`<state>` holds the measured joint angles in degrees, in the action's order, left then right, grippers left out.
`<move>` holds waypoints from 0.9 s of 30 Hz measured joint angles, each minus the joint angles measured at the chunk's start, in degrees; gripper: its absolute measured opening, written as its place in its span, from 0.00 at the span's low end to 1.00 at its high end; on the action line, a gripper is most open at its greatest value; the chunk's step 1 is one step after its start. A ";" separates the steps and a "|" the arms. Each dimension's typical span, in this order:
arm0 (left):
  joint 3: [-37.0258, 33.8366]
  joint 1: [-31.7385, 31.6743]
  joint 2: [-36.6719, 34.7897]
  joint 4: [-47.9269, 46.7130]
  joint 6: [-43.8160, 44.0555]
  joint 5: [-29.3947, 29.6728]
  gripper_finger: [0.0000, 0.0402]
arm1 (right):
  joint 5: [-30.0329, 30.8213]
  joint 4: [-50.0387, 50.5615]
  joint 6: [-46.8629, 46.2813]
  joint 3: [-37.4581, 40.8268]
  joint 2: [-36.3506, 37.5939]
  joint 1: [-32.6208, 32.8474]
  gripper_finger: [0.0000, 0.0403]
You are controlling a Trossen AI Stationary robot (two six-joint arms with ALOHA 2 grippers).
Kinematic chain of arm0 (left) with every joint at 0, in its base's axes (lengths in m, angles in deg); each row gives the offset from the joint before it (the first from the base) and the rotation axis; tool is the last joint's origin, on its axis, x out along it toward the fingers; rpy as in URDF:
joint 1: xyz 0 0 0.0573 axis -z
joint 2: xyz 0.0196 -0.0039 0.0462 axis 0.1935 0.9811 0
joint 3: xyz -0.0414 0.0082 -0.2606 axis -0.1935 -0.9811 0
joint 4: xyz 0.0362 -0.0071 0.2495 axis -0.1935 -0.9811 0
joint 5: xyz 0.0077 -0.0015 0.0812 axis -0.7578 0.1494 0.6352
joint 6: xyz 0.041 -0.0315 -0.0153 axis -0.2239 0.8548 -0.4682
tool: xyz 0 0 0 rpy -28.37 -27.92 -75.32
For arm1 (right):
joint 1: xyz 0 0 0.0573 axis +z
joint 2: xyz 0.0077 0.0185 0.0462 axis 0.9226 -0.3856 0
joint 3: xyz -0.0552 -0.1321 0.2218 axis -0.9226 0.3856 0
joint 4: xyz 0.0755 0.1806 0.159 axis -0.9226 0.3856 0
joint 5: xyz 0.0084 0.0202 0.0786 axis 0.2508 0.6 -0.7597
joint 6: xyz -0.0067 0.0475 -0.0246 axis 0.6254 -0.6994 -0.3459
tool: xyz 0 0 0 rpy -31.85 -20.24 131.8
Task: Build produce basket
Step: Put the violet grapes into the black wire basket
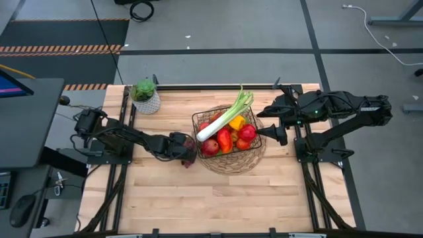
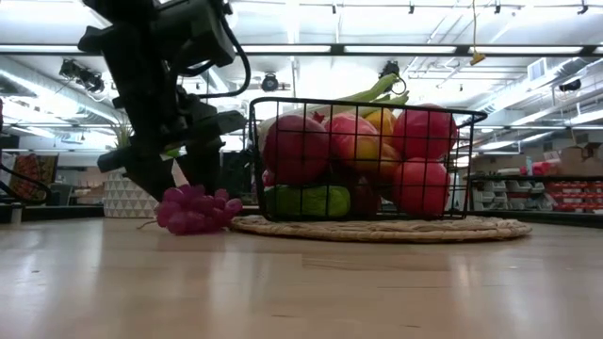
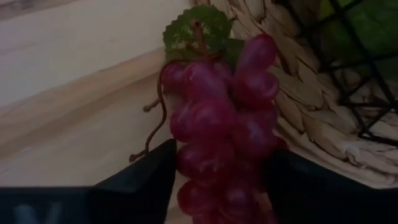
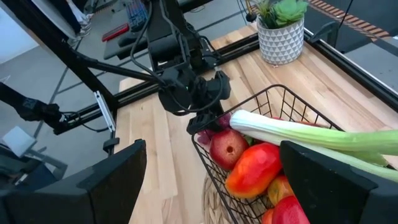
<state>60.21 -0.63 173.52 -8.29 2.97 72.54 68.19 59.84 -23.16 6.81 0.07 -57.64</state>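
The purple grapes point(image 3: 224, 124) lie on the table against the left edge of the basket's wicker base point(image 3: 311, 118), with the leaf and stem end pointing away from my left gripper point(image 3: 221, 186). That gripper point(image 1: 184, 147) is closing on the bunch. The dark wire basket point(image 1: 259, 158) holds red apples, peppers, a green pear and a leek point(image 1: 228, 119) that sticks out over its far rim. My right gripper point(image 1: 274, 125) hangs open by the basket's right side, touching nothing. My left gripper has the grape bunch's lower end point(image 3: 211, 162) between its two fingers, one finger point(image 3: 149, 180) on each side. It comes slanting down from the table's left point(image 2: 179, 169), along the bunch. The bunch point(image 2: 193, 209) rests on the table below the fingers.
A leafy plant in a white patterned pot point(image 1: 145, 99) stands at the table's far left. The basket wall point(image 2: 462, 160) rises just right of the grapes. Bare wood lies along the table's near side point(image 1: 211, 198). Arm bases flank both table edges.
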 joint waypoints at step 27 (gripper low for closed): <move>-0.15 1.38 -18.36 -14.00 -13.84 0.87 0.30 | -0.28 0.07 0.42 0.01 0.00 0.00 0.92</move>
<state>60.05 0.75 155.16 -22.30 -10.87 73.41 67.91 59.90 -22.74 6.82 0.07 -57.64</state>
